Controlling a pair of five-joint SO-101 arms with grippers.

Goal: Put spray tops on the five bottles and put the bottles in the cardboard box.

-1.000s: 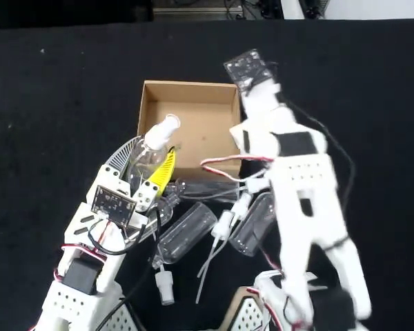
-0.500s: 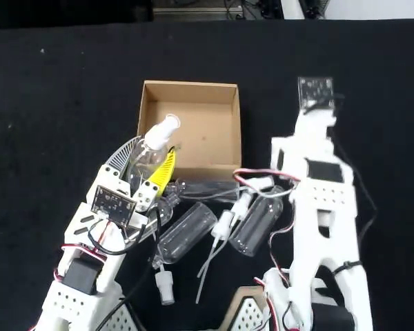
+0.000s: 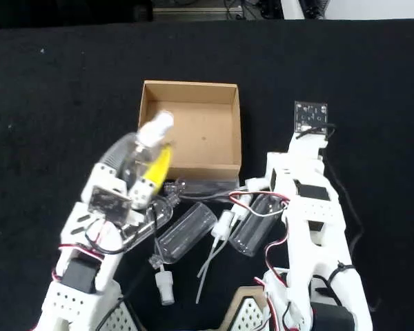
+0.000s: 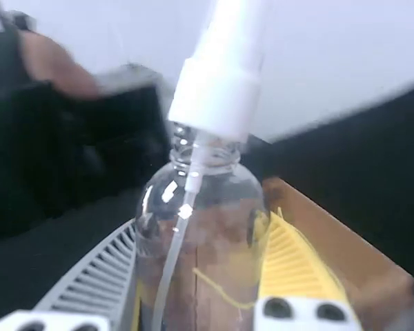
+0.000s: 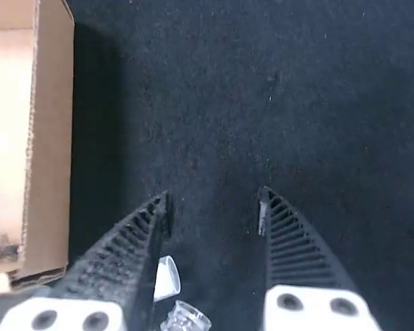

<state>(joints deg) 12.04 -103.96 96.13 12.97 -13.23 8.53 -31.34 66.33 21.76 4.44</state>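
My left gripper (image 3: 143,153) is shut on a clear bottle (image 3: 139,162) with a white spray top (image 3: 156,128), held tilted at the near left corner of the cardboard box (image 3: 217,93). The left wrist view shows this bottle (image 4: 200,227) and its top (image 4: 221,83) between the grey and yellow fingers (image 4: 290,269). Two capless bottles (image 3: 186,231) (image 3: 255,224) lie on the table, with a third (image 3: 203,189) along the box's near wall. Loose spray tops (image 3: 164,286) (image 3: 224,224) lie among them. My right gripper (image 5: 214,203) is open over bare table, right of the box (image 5: 21,138).
The right arm (image 3: 307,200) stands right of the box, over part of one lying bottle. Black cloth (image 3: 69,83) covers the table, with room behind and to both sides of the box. A spray top (image 5: 167,274) and a bottle neck (image 5: 183,318) lie by the right gripper's fingers.
The right arm swung from over the box's right wall out to the right and drew back. The left gripper kept the bottle in nearly the same place.
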